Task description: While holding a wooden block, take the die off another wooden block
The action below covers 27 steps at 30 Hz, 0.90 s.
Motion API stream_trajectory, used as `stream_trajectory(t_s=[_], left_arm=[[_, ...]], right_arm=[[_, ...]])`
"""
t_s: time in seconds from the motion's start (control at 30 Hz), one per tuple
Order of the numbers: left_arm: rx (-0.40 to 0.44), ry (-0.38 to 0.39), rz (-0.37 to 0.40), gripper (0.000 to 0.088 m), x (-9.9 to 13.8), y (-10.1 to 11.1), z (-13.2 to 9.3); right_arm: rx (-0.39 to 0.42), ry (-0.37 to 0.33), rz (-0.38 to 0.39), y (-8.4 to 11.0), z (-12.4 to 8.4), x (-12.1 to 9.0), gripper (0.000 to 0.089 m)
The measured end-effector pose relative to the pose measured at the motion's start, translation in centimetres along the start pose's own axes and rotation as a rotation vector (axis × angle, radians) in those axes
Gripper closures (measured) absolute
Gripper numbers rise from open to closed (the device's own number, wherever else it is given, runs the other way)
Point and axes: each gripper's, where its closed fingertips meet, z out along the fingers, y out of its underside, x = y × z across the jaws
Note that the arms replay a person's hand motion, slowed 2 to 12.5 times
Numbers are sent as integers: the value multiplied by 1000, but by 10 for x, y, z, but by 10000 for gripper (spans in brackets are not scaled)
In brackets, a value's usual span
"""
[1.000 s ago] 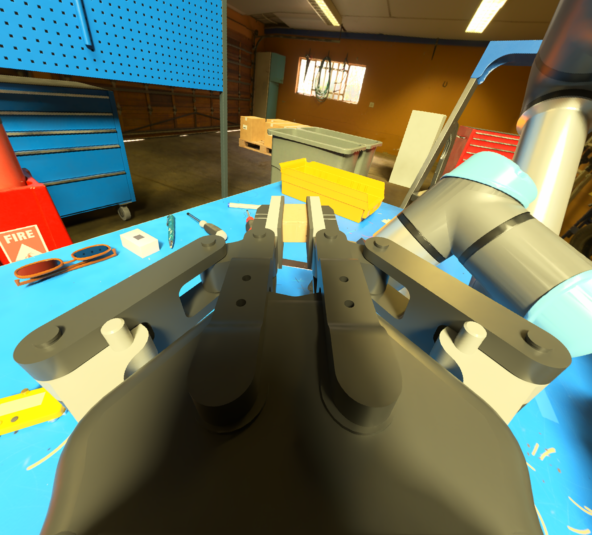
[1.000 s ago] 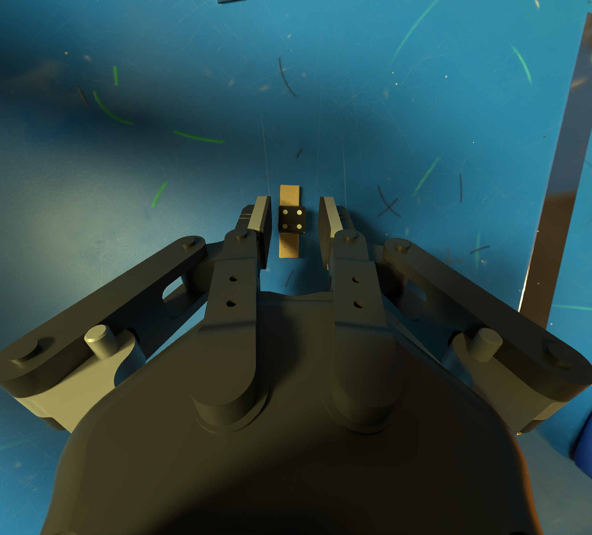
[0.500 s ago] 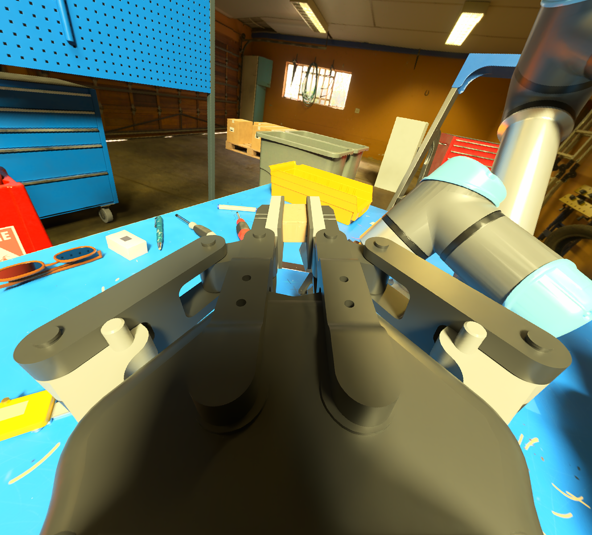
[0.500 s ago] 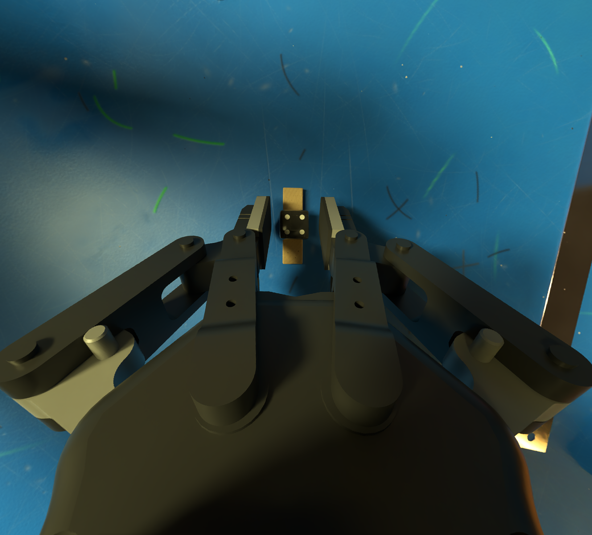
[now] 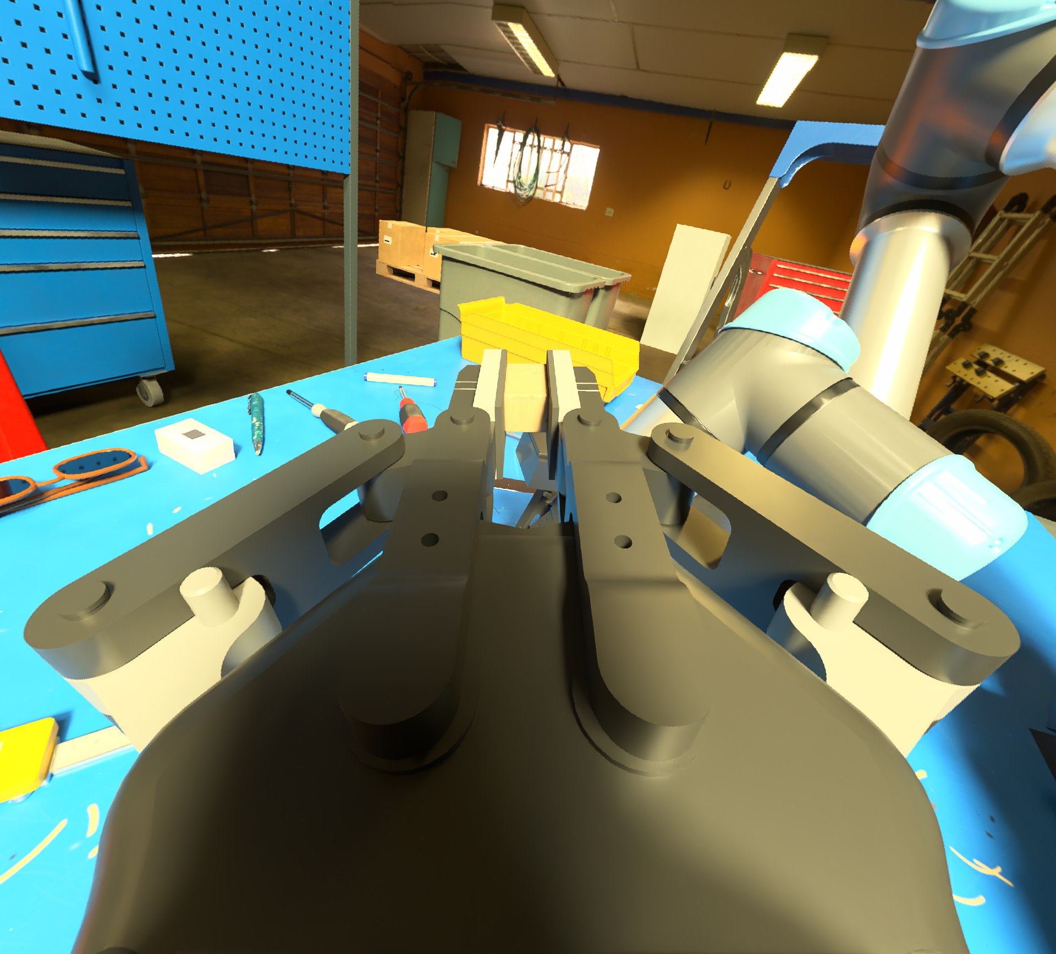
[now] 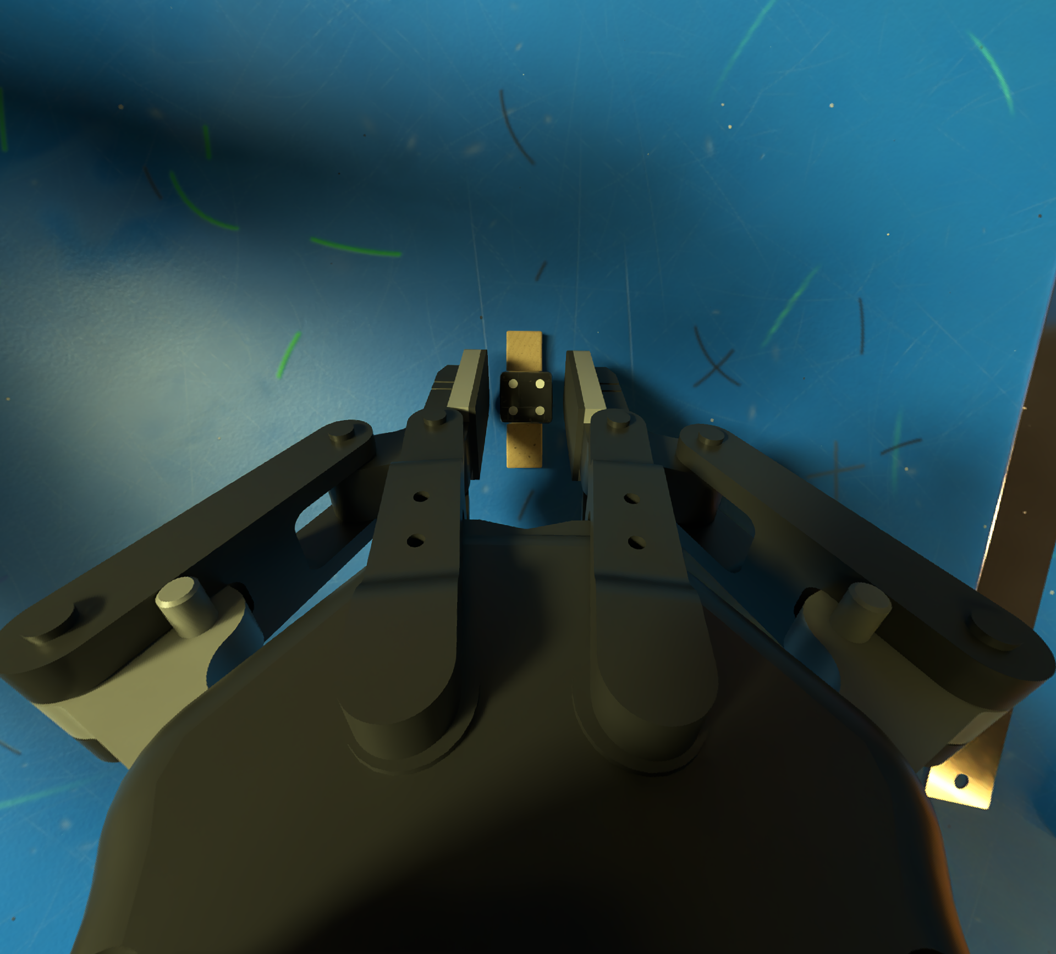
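A: What is sitting beyond the right gripper (image 6: 526, 401)?

B: A narrow wooden block (image 6: 524, 349) is lying flat on the blue table (image 6: 743, 184), running between the spread fingers; the black die (image 6: 526, 398) is resting on it, pads either side, apart.

A: And the left gripper (image 5: 526, 395)?

B: It is pinching another wooden block (image 5: 524, 396).

A: Handling?

B: Probably light, hard, slick; I'm favouring its two flat side faces.
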Motion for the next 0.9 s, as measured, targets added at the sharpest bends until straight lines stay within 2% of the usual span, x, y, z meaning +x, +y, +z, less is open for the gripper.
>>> stream_trajectory(t_s=[0.17,0.3,0.63,0.9], left_arm=[[-1,7,-2,762,1,0,0],[-5,7,-3,762,1,1,0],[-19,16,-15,762,1,3,1],[-32,28,-39,762,2,6,2]], right_arm=[[-2,1,-5,0,0,0,677],[-4,9,-17,0,0,0,735],[2,42,-52,-1,-1,2,734],[45,68,-85,-7,-9,5,734]])
